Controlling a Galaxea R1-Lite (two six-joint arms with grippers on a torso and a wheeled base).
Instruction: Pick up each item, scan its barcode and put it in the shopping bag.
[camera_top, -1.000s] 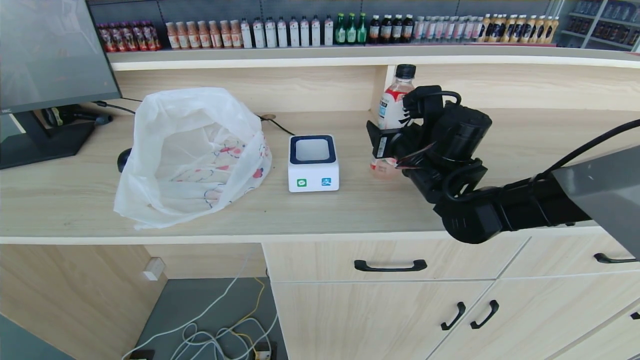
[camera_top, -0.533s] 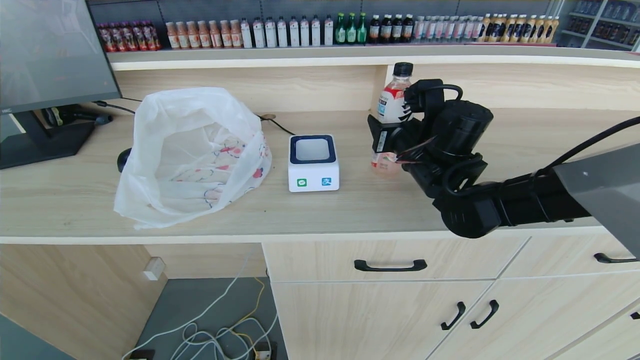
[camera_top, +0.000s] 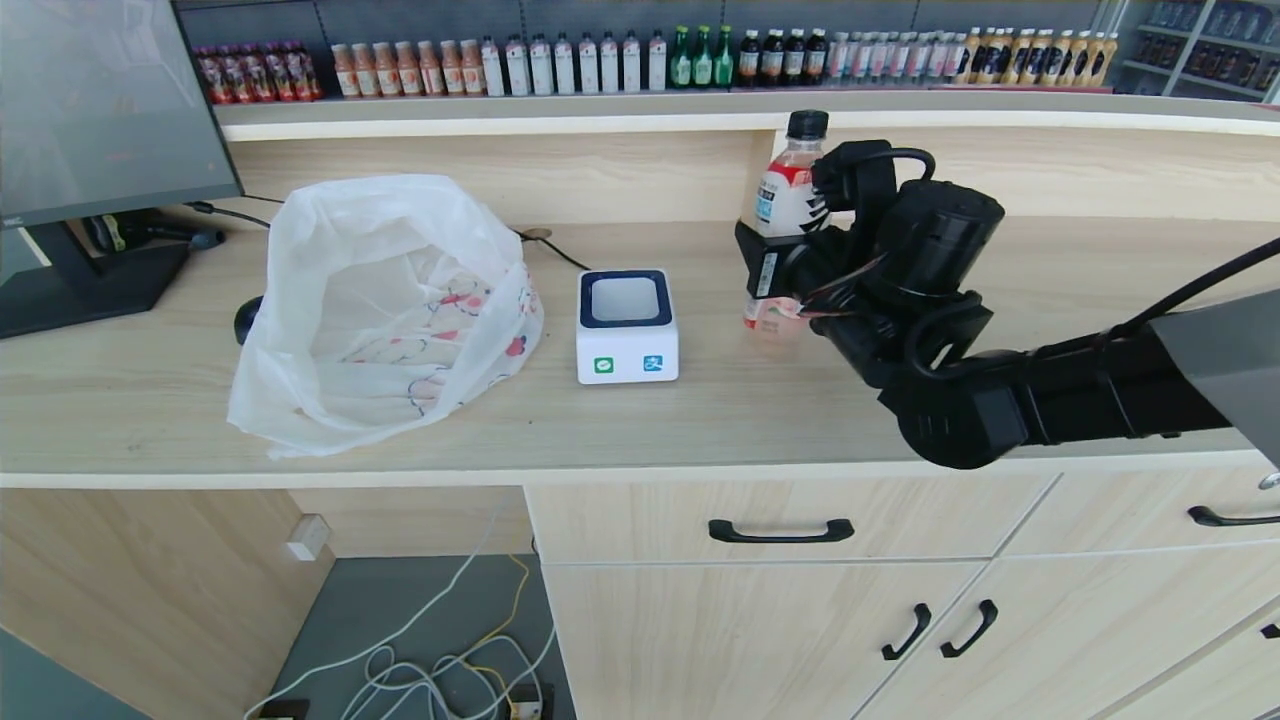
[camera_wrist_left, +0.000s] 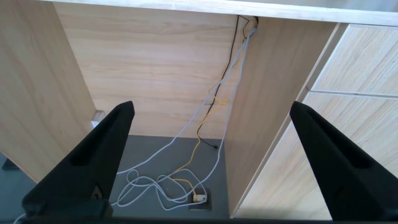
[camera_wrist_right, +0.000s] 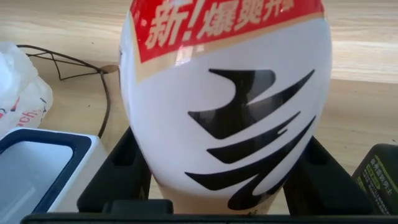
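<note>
Right gripper (camera_top: 778, 272), closed on the middle of a drink bottle (camera_top: 785, 192) with a black cap, a white and red label and pink liquid. The bottle stands roughly upright at the right side of the wooden surface (camera_top: 700, 410); whether its base is clear of the wood cannot be told. To the bottle's left is the white barcode scanner (camera_top: 627, 325), its window facing up. Left of that, just beside it, is the open white plastic shopping bag (camera_top: 380, 310). A monitor (camera_top: 100, 100) stands at the far left, and a shelf of bottled drinks (camera_top: 650, 60) runs behind. Left gripper (camera_wrist_left: 211, 162): jaws wide apart, holding nothing, below the surface, facing the cables (camera_wrist_left: 180, 180) on the floor.
</note>
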